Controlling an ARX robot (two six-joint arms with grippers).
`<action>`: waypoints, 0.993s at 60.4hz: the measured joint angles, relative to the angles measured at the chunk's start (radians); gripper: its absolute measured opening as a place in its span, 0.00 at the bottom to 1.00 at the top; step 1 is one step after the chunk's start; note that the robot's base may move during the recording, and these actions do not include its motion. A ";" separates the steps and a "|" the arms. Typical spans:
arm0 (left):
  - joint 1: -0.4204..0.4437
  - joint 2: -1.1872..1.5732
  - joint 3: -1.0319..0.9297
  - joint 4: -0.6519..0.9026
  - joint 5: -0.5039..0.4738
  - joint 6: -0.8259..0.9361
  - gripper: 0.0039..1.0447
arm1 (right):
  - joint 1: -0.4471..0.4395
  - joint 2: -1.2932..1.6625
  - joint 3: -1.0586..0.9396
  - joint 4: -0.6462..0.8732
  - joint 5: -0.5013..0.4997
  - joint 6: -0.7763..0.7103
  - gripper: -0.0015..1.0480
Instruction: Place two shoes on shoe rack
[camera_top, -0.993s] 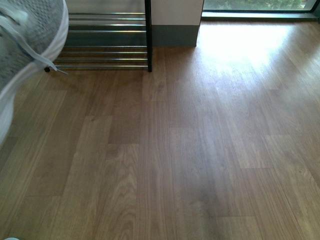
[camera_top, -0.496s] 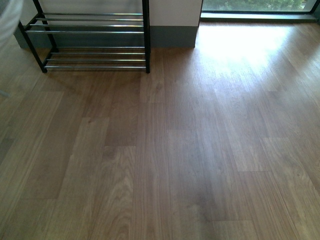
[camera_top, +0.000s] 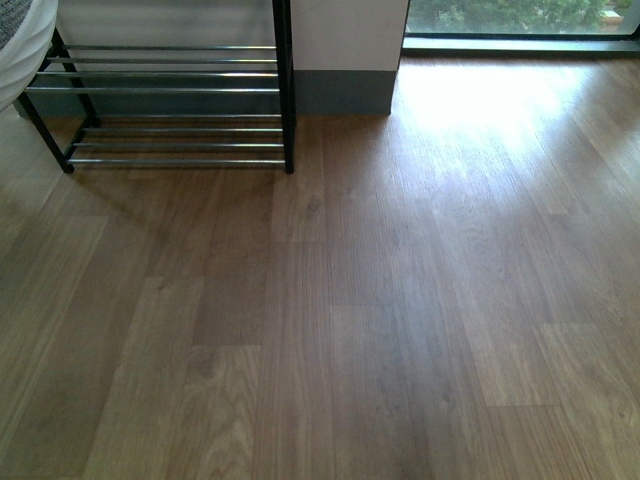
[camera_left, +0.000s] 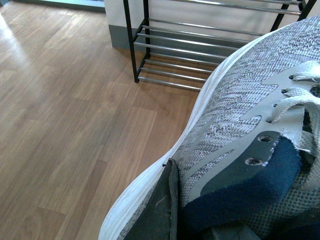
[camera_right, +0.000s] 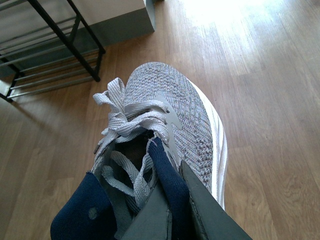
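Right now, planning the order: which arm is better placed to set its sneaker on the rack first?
Left. The left arm's sneaker points at the shoe rack close ahead, which stands on the robot's left. The right arm's sneaker is over bare floor, farther off.

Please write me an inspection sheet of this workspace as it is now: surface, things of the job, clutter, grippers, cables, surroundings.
Surface: wooden floor, with a sunlit patch near the window.
Job's things: shoe rack against the wall, no shoes on the rods in view; first sneaker and second sneaker, each held by a gripper.
Clutter: nothing seen.
Grippers: left gripper shut on first sneaker; right gripper shut on second sneaker, fingers clamping its navy collar.
Cables: nothing seen.
Surroundings: white wall with grey skirting; window.
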 joint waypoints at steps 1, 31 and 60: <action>0.000 0.000 0.000 0.000 0.000 0.000 0.01 | 0.000 0.000 0.000 0.000 0.000 0.000 0.01; -0.001 0.001 0.000 0.000 0.003 0.000 0.01 | 0.000 0.000 0.000 0.000 -0.002 0.000 0.01; -0.001 0.000 -0.001 0.000 0.003 0.000 0.01 | 0.000 0.000 0.000 0.000 0.000 0.000 0.01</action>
